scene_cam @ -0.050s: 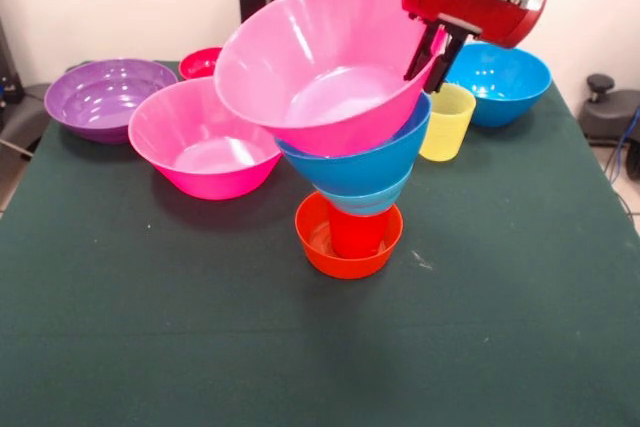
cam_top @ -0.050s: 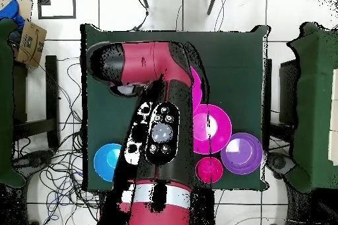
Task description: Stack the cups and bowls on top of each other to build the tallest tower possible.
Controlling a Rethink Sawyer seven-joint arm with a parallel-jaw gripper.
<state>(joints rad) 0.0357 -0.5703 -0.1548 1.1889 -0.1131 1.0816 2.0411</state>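
Tower near tabletop centre: pink bowl tilted atop large blue bowl, light-blue bowl, red cup, orange bowl.
Hand clamped on pink bowl rim at 3 o'clock.
Risk: tilted release could slide bowl off, topple narrow cup base.
Overhead: arm hides tower; front shows it whole.

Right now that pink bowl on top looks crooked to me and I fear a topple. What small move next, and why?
Probably level it before letting go: the gripper pinches the rim of the top pink bowl, which tilts steeply over the large blue bowl. The tower rests only on a red cup in the orange bowl.
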